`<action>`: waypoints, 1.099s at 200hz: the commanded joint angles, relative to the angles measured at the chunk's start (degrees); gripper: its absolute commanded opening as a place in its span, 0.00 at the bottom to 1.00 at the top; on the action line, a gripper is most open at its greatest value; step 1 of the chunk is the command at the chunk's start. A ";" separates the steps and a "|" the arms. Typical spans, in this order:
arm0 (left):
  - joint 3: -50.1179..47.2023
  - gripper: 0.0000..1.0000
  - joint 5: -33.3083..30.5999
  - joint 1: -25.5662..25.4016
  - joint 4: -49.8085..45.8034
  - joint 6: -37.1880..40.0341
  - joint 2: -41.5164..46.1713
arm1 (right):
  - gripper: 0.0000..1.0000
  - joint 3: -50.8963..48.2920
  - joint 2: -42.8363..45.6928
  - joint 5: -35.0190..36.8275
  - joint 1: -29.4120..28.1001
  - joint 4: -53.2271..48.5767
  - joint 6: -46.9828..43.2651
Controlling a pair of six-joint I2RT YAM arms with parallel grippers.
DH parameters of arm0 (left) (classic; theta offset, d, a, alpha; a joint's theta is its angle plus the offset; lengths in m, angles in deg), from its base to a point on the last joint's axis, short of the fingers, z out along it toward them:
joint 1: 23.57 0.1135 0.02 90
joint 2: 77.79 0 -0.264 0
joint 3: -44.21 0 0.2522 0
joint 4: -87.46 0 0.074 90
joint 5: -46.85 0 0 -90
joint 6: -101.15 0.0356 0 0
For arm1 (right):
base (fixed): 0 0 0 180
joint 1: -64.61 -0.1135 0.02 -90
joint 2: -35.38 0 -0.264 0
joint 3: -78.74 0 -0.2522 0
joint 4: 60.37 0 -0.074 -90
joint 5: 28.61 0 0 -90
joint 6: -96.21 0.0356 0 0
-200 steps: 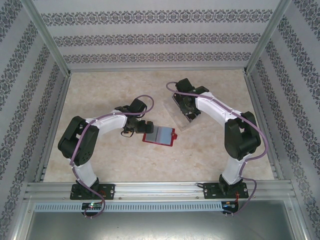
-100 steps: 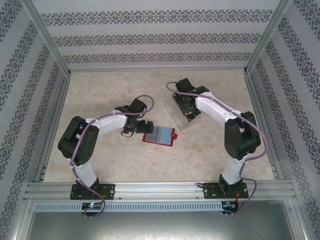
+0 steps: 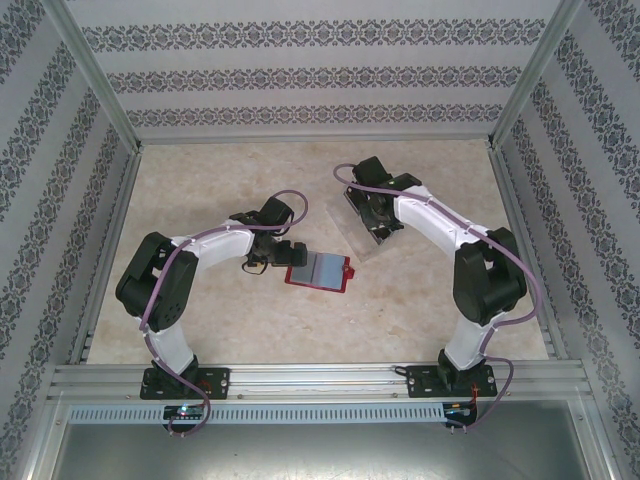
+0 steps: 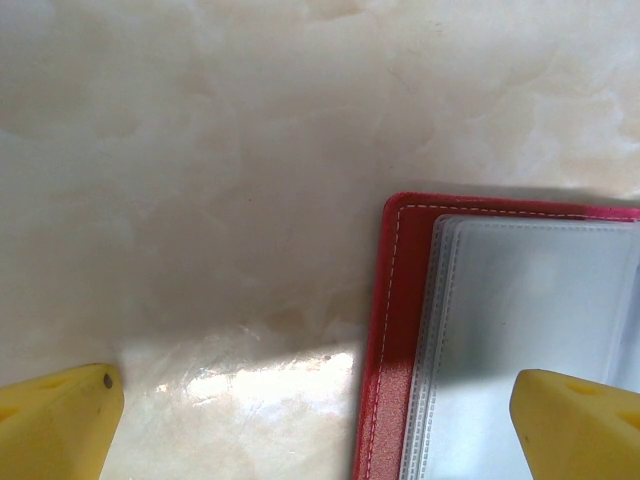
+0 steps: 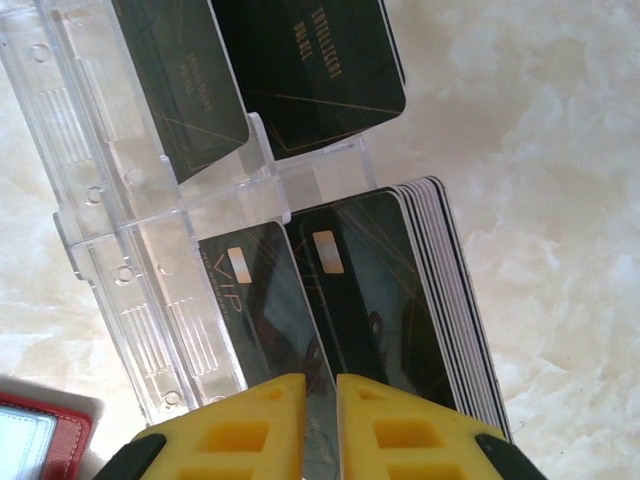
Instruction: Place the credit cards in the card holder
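Note:
The card holder (image 3: 318,271), a red wallet lying open with its grey pockets up, sits mid-table. My left gripper (image 3: 284,254) stands open at its left edge. In the left wrist view the holder's red border (image 4: 385,330) lies between my spread left gripper (image 4: 318,400); the right finger is over the grey pocket. Black credit cards stand in a clear tiered rack (image 5: 120,230). My right gripper (image 5: 320,385) is closing on the edge of a credit card marked VIP (image 5: 255,300), beside a thick stack of cards (image 5: 400,300). More cards (image 5: 310,70) fill the farther tiers.
The clear rack (image 3: 360,225) stands right of centre under my right gripper (image 3: 378,232). A red corner of the card holder (image 5: 40,440) shows close to the rack. Patterned walls and metal rails enclose the marble tabletop (image 3: 230,320).
The right gripper's jaws have narrowed onto the card, and the right arm's elbow has shifted slightly. The left arm and the card holder have not moved.

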 commanded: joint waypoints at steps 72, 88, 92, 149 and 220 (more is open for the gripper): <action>0.72 1.00 -0.77 -0.67 -1.71 0.78 0.65 | 0.28 1.51 -0.04 4.58 -1.10 -1.89 -0.63; 0.79 1.00 -0.66 -0.64 -1.63 0.75 0.60 | 0.29 1.98 -0.67 4.79 -1.09 -2.15 -1.20; 0.80 1.00 -0.66 -0.69 -1.63 0.76 0.55 | 0.30 2.16 -0.93 4.83 -1.09 -2.41 -1.21; 0.87 1.00 -0.63 -0.65 -1.63 0.75 0.59 | 0.30 3.01 -3.62 4.84 -1.53 -2.76 -1.99; 0.73 1.00 -0.82 -0.67 -1.45 0.76 0.61 | 0.25 2.83 -3.66 3.67 -2.71 -2.82 -2.18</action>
